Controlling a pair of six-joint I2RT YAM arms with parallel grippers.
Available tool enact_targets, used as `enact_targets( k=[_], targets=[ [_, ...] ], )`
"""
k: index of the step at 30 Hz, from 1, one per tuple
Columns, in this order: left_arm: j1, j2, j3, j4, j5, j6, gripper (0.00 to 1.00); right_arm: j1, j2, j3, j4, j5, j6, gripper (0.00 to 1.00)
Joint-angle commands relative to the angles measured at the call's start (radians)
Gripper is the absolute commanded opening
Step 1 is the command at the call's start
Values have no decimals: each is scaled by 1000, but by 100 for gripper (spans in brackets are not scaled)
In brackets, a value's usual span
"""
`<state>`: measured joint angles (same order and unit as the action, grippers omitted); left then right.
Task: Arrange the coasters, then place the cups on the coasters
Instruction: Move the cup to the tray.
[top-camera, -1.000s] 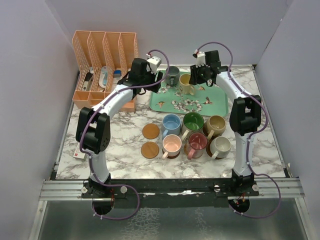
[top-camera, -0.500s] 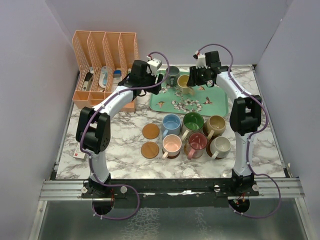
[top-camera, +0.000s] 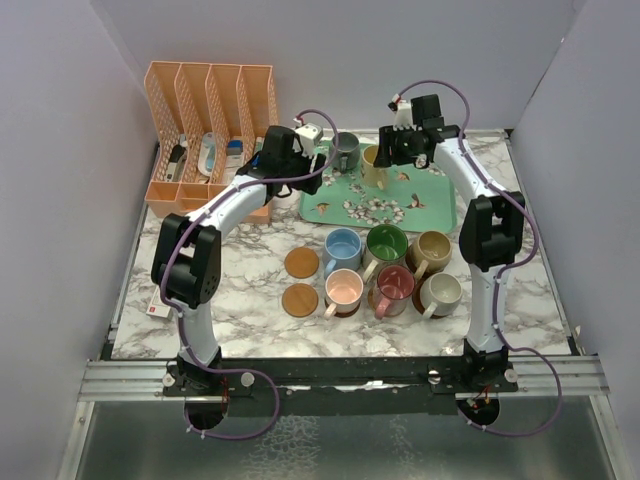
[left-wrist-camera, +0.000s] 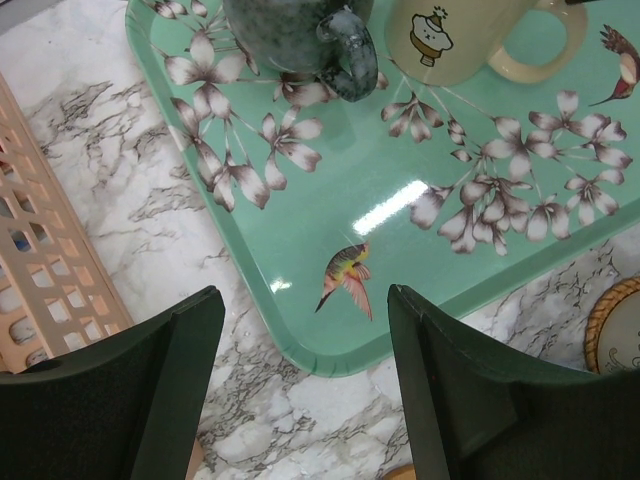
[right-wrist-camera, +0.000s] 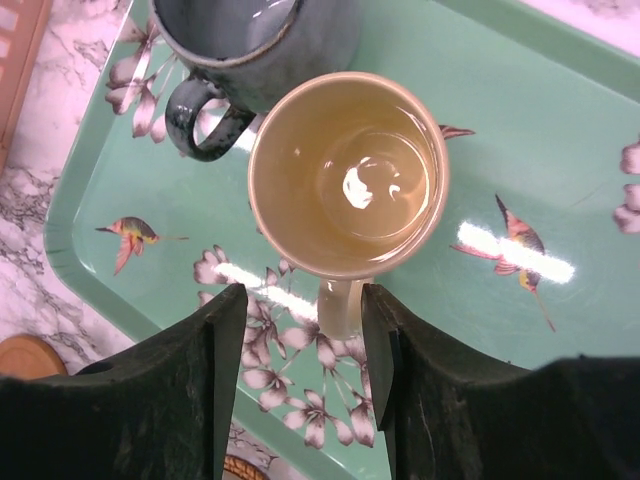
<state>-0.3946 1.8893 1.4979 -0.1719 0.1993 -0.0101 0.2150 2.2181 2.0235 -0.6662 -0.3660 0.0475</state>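
Observation:
A yellow cup (right-wrist-camera: 345, 175) stands on the teal floral tray (right-wrist-camera: 560, 150) beside a grey cup (right-wrist-camera: 260, 40). My right gripper (right-wrist-camera: 300, 340) is open, and the yellow cup's handle (right-wrist-camera: 340, 305) lies between its fingers, close against the right one. My left gripper (left-wrist-camera: 305, 340) hangs open and empty over the tray's near-left corner (left-wrist-camera: 320, 350). In the top view, two bare coasters (top-camera: 301, 263) (top-camera: 299, 299) lie left of several cups on coasters: blue (top-camera: 343, 247), green (top-camera: 386, 243), tan (top-camera: 432, 250), pink (top-camera: 344, 290), dark red (top-camera: 396, 288), cream (top-camera: 441, 292).
An orange file rack (top-camera: 205, 130) with small items stands at the back left, close to my left arm. The enclosure's walls close in the back and both sides. Marble tabletop (top-camera: 230, 290) lies bare left of the coasters.
My right gripper's jaws have spread wider around the yellow cup's handle, and that wrist has barely moved. The left arm has hardly moved.

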Motion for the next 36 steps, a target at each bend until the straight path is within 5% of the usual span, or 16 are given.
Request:
enact_targets(
  k=[1,14,22,36],
  targets=[
    [2,-57,-19,28,26,-2,70,1,27,64,-24,72,-21,51],
    [2,-70,-42,43,20,12,70,-2,75,102,67,178,-139,52],
    [2,-60,-46,44,24,16,70,-2,173,219,17,171,-174,50],
    [2,-50,-34,45,31,14,70,-2,151,179,-99,185,-118,49]
  ],
)
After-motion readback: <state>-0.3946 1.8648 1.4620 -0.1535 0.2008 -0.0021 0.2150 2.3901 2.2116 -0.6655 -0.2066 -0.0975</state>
